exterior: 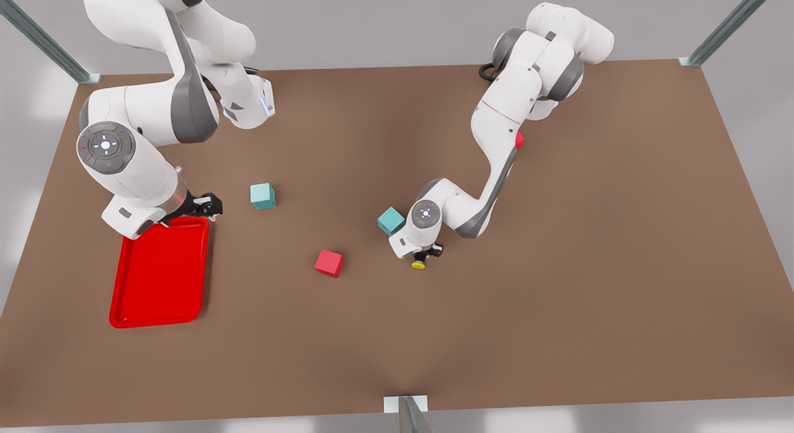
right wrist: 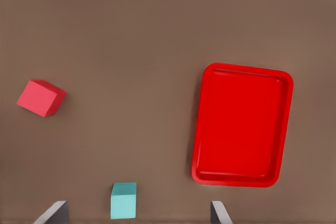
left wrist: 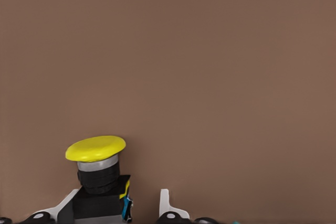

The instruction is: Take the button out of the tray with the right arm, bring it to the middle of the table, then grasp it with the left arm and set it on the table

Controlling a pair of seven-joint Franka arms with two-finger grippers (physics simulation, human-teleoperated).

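Left to right in the front view. Shallow bright red rectangular tray (exterior: 159,275) sits near the table's left edge, nothing in it. The right arm's black two-finger gripper (exterior: 209,205) hangs over the tray's far rim, fingers apart and holding nothing; in the right wrist view its fingertips (right wrist: 52,212) frame a teal cube, with the tray (right wrist: 241,124) off to one side. Looks parked out of the way, waiting.

Next right: a teal cube (exterior: 263,196) just beyond that gripper, then a red cube (exterior: 329,263) nearer the camera, then a second teal cube (exterior: 391,221) just beside the left arm's wrist. None are part of the job.

Middle of the large matte brown tabletop (exterior: 589,265): the left arm's gripper (exterior: 428,253) is low and carries the tiny push-button, black boxy base and round yellow cap (exterior: 419,265). In the left wrist view the button (left wrist: 97,177) sits against one finger (left wrist: 60,208), the other finger (left wrist: 167,205) stands clear of it. I can't tell whether the grip is clamped or just let go.

Button is out of the tray and mid-table, so my read is that this is the set-down step.
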